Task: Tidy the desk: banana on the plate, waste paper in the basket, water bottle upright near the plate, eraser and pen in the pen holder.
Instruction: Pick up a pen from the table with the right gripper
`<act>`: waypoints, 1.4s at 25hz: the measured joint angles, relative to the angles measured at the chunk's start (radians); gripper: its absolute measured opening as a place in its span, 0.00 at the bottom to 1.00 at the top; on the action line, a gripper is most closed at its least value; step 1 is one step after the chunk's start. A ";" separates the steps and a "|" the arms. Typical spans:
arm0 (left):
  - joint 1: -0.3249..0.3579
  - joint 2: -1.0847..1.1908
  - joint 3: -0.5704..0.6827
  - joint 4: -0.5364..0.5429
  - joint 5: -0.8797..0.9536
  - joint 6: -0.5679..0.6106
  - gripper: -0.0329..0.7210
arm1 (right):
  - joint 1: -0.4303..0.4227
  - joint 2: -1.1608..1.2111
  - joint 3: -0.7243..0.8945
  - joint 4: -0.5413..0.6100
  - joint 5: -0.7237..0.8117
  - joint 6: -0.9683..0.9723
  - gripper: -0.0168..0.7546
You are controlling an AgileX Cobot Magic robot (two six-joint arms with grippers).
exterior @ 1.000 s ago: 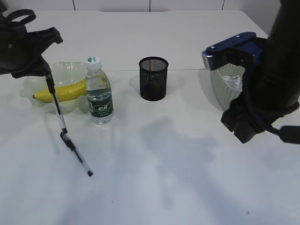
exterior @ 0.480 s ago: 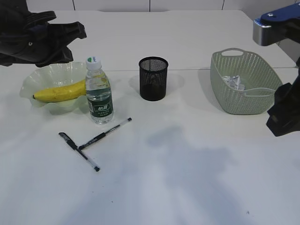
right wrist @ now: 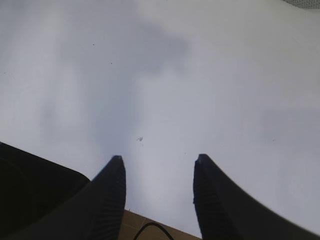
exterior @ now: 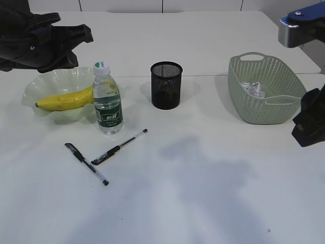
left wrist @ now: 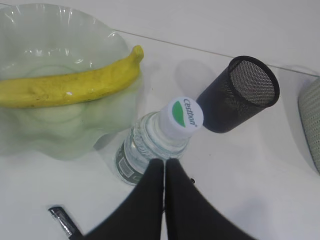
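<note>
Two pens (exterior: 120,146) (exterior: 86,163) were counted on the table (exterior: 213,193), with one banana (exterior: 65,99) on the plate (exterior: 35,86), one upright bottle (exterior: 107,99) beside it, one holder (exterior: 166,85) and one basket (exterior: 264,89) holding paper (exterior: 254,89). The eraser possibly lay inside the holder. The left gripper (left wrist: 164,162) was pressed together, empty; the right gripper (right wrist: 159,165) was parted, empty.

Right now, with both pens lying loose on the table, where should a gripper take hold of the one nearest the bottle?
Probably mid-barrel on the pen, from straight above. It lies flat and slanted in front of the water bottle, so the jaws should close across the barrel. Its lower end sits close to the second pen, so stay toward the middle.
</note>
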State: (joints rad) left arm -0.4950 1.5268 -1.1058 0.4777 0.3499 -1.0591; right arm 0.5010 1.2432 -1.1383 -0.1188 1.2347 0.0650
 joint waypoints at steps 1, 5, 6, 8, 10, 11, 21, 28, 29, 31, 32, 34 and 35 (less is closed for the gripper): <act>0.000 0.000 0.000 -0.007 0.005 0.000 0.01 | 0.000 0.000 0.001 0.000 0.000 0.000 0.46; 0.000 0.000 0.000 -0.020 0.057 -0.011 0.01 | 0.000 0.000 0.002 0.000 0.002 0.000 0.46; 0.000 0.000 0.000 -0.020 0.082 -0.025 0.01 | 0.000 0.000 0.002 0.000 0.002 0.000 0.46; 0.009 0.000 0.000 -0.016 0.121 -0.051 0.01 | 0.000 0.000 0.002 0.000 0.002 0.002 0.46; 0.022 -0.006 0.000 -0.016 0.148 -0.063 0.01 | 0.000 0.000 0.002 0.000 0.000 0.002 0.46; 0.030 -0.014 0.000 -0.016 0.153 -0.064 0.01 | 0.000 0.000 0.002 0.000 -0.006 0.000 0.46; 0.105 -0.046 0.008 -0.065 0.191 -0.067 0.01 | 0.000 0.097 -0.049 0.000 -0.023 -0.109 0.46; 0.197 -0.079 0.136 -0.120 0.163 -0.067 0.01 | 0.000 0.285 -0.231 0.015 -0.011 -0.192 0.44; 0.212 -0.092 0.163 -0.130 0.156 -0.067 0.01 | 0.000 0.317 -0.262 0.021 -0.009 -0.208 0.44; 0.240 -0.119 0.212 -0.138 0.131 -0.063 0.01 | 0.000 0.373 -0.317 0.037 -0.009 -0.238 0.44; 0.254 -0.134 0.234 -0.142 0.124 -0.061 0.01 | 0.000 0.403 -0.345 0.047 -0.009 -0.248 0.44; 0.280 -0.161 0.269 -0.145 0.112 -0.049 0.01 | 0.005 0.460 -0.389 0.056 -0.009 -0.270 0.44; 0.288 -0.171 0.284 -0.147 0.110 -0.047 0.01 | 0.012 0.483 -0.409 0.056 -0.009 -0.278 0.44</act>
State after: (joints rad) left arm -0.2068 1.3555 -0.8215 0.3303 0.4602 -1.1064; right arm 0.5132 1.7262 -1.5472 -0.0627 1.2260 -0.2125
